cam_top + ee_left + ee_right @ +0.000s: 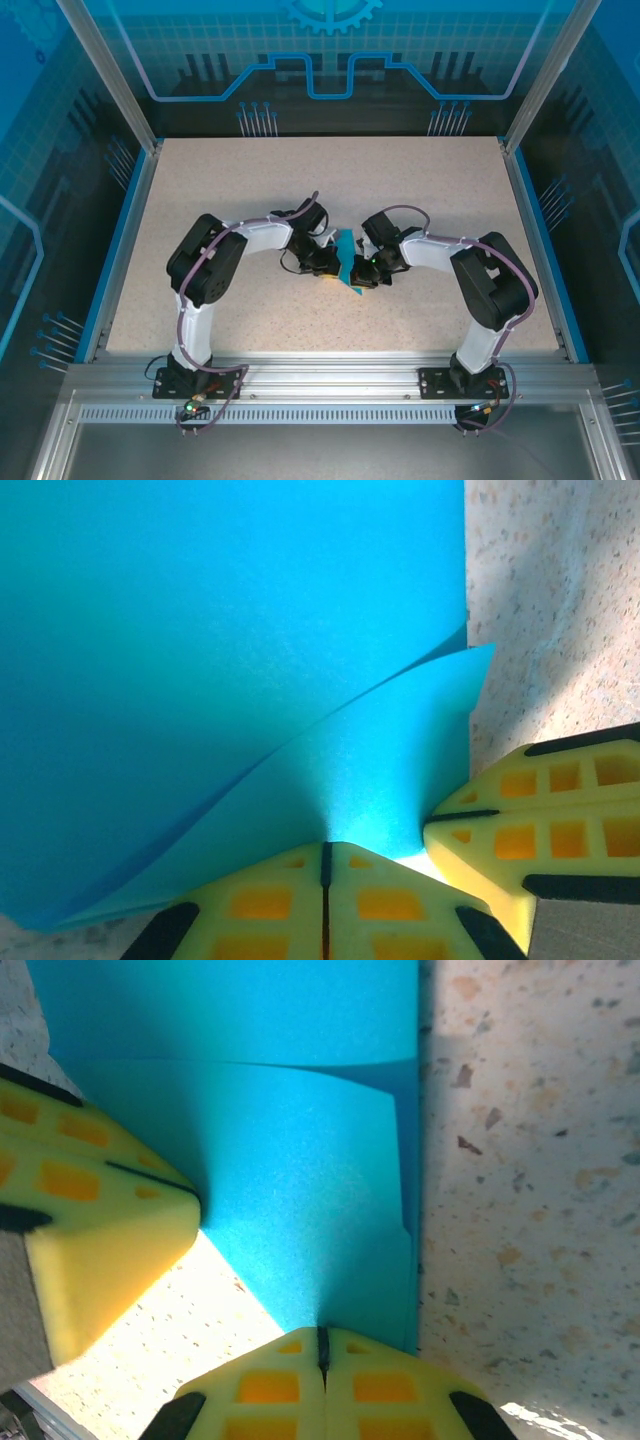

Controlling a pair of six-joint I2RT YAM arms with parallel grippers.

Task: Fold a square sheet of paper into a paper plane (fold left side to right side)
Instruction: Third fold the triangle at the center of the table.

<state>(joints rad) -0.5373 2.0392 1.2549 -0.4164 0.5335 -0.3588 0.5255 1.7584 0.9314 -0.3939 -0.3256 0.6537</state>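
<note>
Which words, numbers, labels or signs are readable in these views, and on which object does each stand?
None is readable. The square sheet of paper is plain blue, the yellow fingers bear no marking, and the back wall bears a gear drawing without letters.

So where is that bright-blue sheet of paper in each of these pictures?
Top external: the bright-blue sheet of paper lies at the centre of the speckled beige tabletop.
Left wrist: the paper fills the upper left.
Right wrist: the paper is upper middle.
Shared landmark: that tabletop, right of the paper in both wrist views.
</note>
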